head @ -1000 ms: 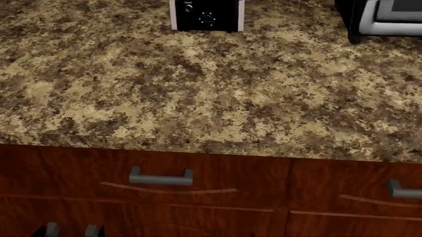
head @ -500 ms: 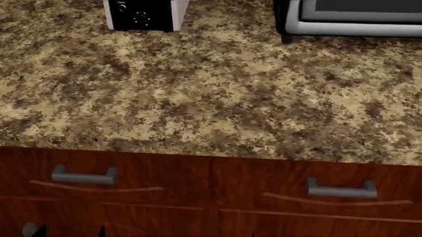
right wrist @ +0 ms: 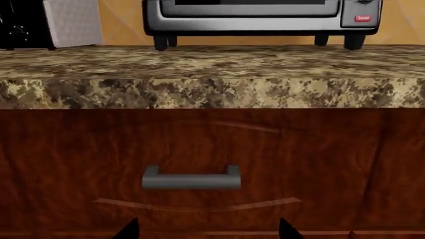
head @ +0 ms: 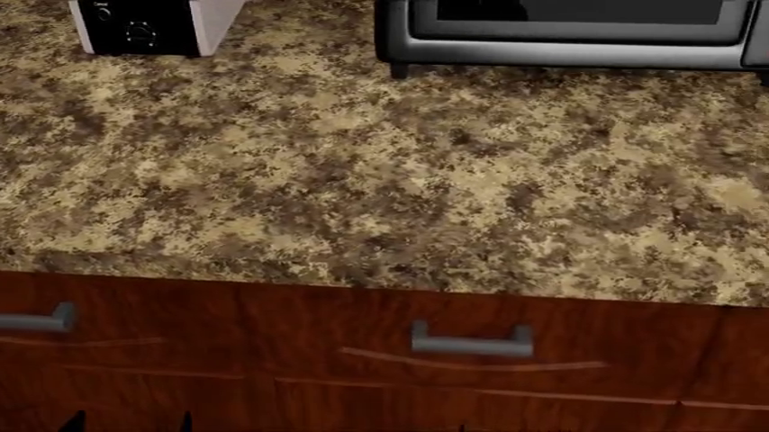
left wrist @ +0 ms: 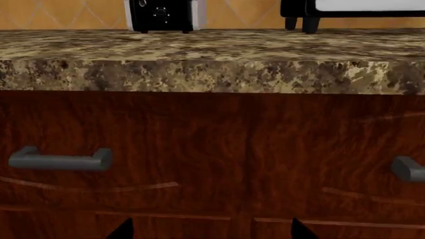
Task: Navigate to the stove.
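The stove is out of view in every frame. My left gripper shows only as two dark fingertips set wide apart, open and empty, facing a dark wood drawer front below the countertop edge. Its tips also show at the lower left of the head view. My right gripper is likewise open and empty, its tips spread just below a grey drawer handle.
A speckled brown granite countertop fills the head view. A small white and black toaster stands at its back left and a grey glass-door toaster oven at its back right. Wood drawers with grey handles run below.
The head view has slid rightwards along the counter: the toaster moved towards the left edge, the toaster oven came further into view, and the drawer handles shifted left.
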Motion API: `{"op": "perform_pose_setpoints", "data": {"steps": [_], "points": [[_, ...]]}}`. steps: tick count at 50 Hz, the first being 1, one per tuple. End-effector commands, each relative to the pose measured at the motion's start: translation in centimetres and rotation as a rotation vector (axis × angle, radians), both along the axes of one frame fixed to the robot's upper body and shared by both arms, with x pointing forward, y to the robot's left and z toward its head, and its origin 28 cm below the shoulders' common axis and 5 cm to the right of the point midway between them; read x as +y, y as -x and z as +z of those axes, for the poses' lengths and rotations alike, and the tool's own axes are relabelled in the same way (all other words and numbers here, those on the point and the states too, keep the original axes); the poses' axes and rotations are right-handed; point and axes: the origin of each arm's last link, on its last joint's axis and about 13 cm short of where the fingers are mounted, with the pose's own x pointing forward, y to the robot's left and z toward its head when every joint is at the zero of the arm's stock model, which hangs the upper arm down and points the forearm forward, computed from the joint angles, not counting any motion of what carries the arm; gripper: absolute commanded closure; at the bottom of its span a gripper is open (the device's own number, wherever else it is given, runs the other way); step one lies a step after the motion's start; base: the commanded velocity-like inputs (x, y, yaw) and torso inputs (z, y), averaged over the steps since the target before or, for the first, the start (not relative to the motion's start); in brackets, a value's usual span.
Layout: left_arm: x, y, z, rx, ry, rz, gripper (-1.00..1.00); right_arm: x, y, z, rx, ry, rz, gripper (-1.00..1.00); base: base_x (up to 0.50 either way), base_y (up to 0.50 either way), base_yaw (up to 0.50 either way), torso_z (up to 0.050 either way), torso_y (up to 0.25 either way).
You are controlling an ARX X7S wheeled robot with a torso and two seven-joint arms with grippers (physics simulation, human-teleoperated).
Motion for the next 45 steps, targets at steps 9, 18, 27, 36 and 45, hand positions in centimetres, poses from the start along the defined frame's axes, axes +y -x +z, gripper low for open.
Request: {"op": "perform_pose_setpoints", "data": {"steps": [9, 18, 27, 36, 45], "points": [[-0.16, -0.05, 0.07, -0.033, 0.020, -0.031, -1.00, -0.13, -0.29, 0.10, -0.009, 0.002, -0.005, -1.00, -0.47, -0.02, 0.00, 0.000, 0.000], [-0.12, -0.05, 0.09, -0.033, 0.020, -0.031, -1.00, -0.10, -0.30, 0.09, -0.009, 0.002, -0.006, -1.00, -0.47, -0.02, 0.00, 0.000, 0.000], [-0.05, -0.06, 0.09, -0.033, 0.022, -0.033, -1.00, -0.04, -0.28, 0.11, -0.009, 0.002, -0.006, -1.00, -0.47, -0.02, 0.00, 0.000, 0.000], [-0.08, -0.03, 0.10, -0.032, 0.023, -0.034, -1.00, -0.08, -0.22, 0.14, -0.009, 0.002, -0.006, -1.00, -0.47, -0.02, 0.00, 0.000, 0.000], [-0.08, 0.00, 0.16, -0.031, 0.023, -0.034, -1.00, -0.06, -0.18, 0.19, -0.010, 0.003, -0.006, -1.00, -0.47, -0.02, 0.00, 0.000, 0.000]]}}
